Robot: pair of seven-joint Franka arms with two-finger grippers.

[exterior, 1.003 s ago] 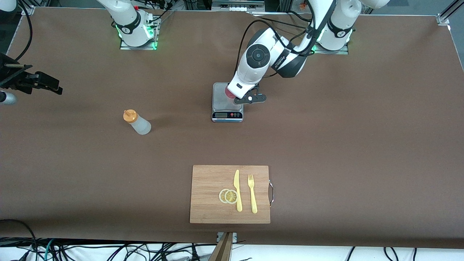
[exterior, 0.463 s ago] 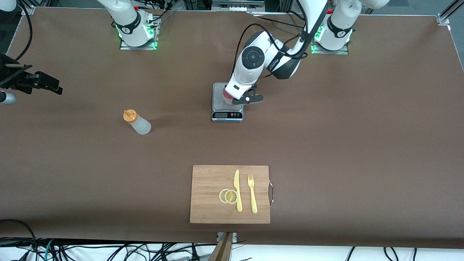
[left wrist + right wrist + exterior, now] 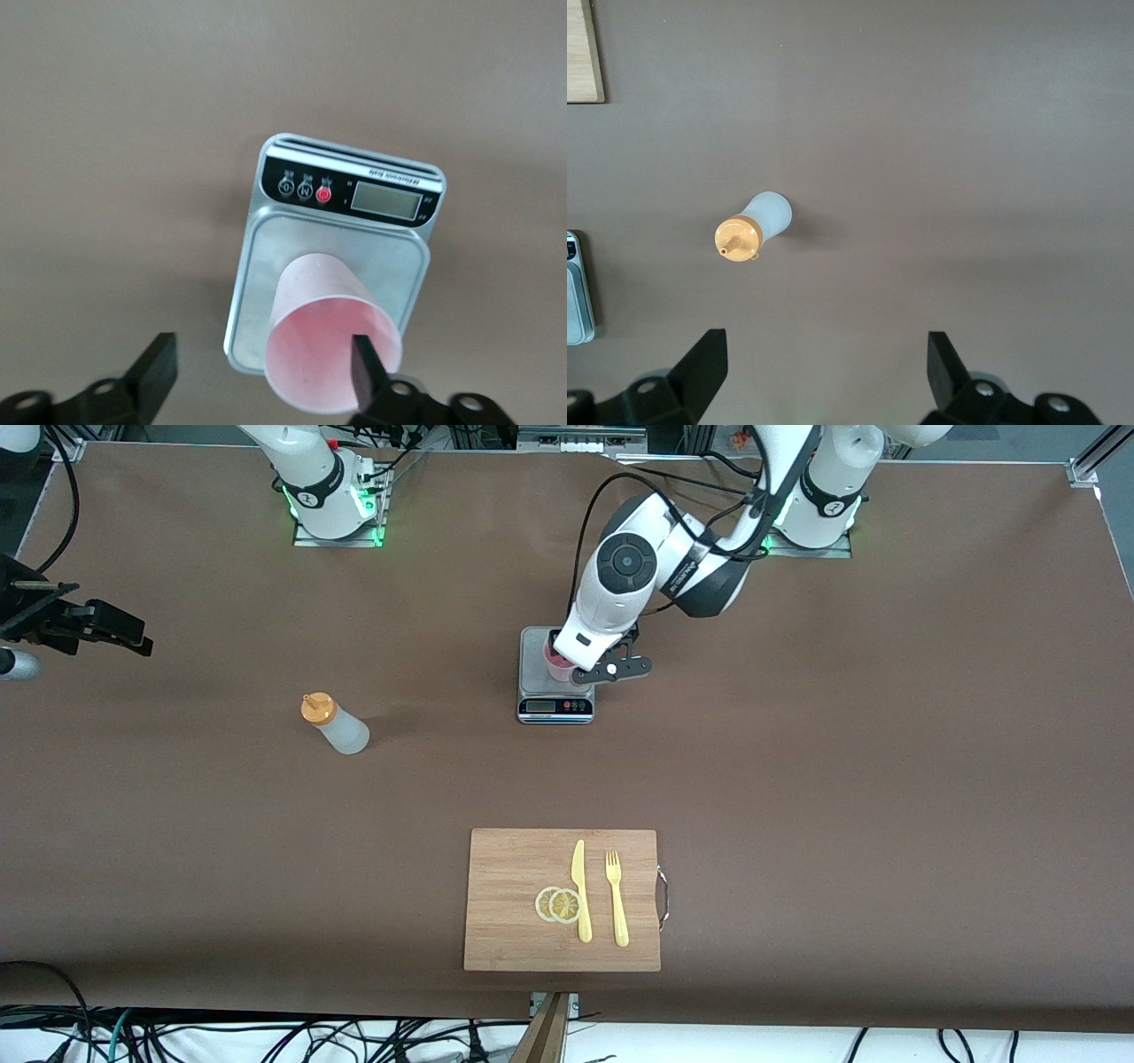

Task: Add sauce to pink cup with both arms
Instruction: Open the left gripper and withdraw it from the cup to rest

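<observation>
The pink cup (image 3: 557, 666) (image 3: 323, 301) stands upright on a small silver kitchen scale (image 3: 555, 691) (image 3: 292, 257) at mid-table. My left gripper (image 3: 580, 666) (image 3: 263, 350) hovers just above it, open: one finger (image 3: 361, 367) is over the cup's mouth, the other (image 3: 159, 363) is well outside, and neither presses the wall. The sauce bottle (image 3: 339, 728) (image 3: 757, 228), whitish with an orange cap, stands on the bare table toward the right arm's end. My right gripper (image 3: 824, 354) waits high over the table beside the bottle, open and holding nothing.
A wooden cutting board (image 3: 514, 868) lies near the front edge, with a yellow knife (image 3: 580, 890), a yellow fork (image 3: 617, 899) and two lemon slices (image 3: 558, 904). My dark right gripper (image 3: 71, 624) juts in at the table's edge at the right arm's end.
My left gripper has opened and let go of the pink cup, which now rests on the scale. The hand dipped a little, then lifted slightly. The right arm has not moved.
</observation>
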